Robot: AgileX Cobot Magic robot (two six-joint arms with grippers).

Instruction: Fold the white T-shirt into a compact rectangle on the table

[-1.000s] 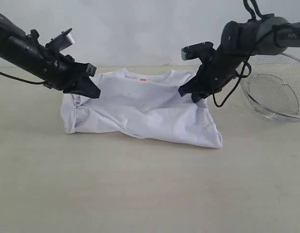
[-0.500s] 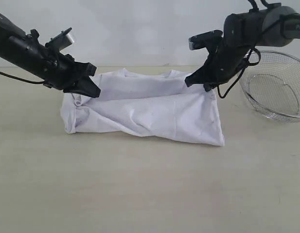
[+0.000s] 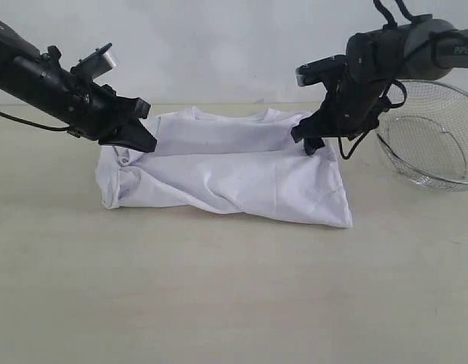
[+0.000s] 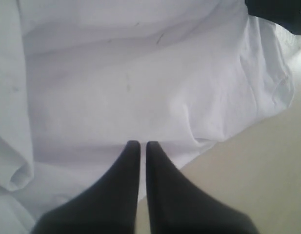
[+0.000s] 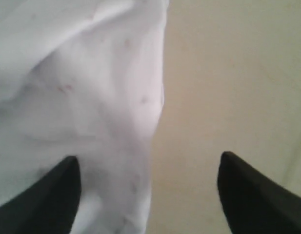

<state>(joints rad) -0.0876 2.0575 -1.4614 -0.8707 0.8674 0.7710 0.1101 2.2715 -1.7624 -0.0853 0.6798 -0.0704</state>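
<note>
Can't read jaw state from the exterior view: both grippers show only as dark wedges against the cloth. Loses the wire basket (image 3: 435,136) at the right frame edge, rim partly cut off. Can't make out any chest print; only faint reddish specks on the cloth in the right wrist view, too blurred to read.

Lies mid-desk toward the wall (image 3: 218,45): white T-shirt (image 3: 226,178), doubled over into a rough wide slab on the beige desk (image 3: 218,303), neckline at the rear edge. Looks rumpled, bunched at the left end, diagonal creases across the front layer, right front corner drawn to a point. Sits clear of the basket.

Left wrist view only: left gripper (image 4: 143,146) pinched tight, just a hairline between the fingers, tips right at a fold of the shirt (can't tell whether cloth is actually caught). Right wrist view only: right gripper (image 5: 148,156) spread wide, gripping nothing, one finger over the shirt's side edge, the other over bare desk.
</note>
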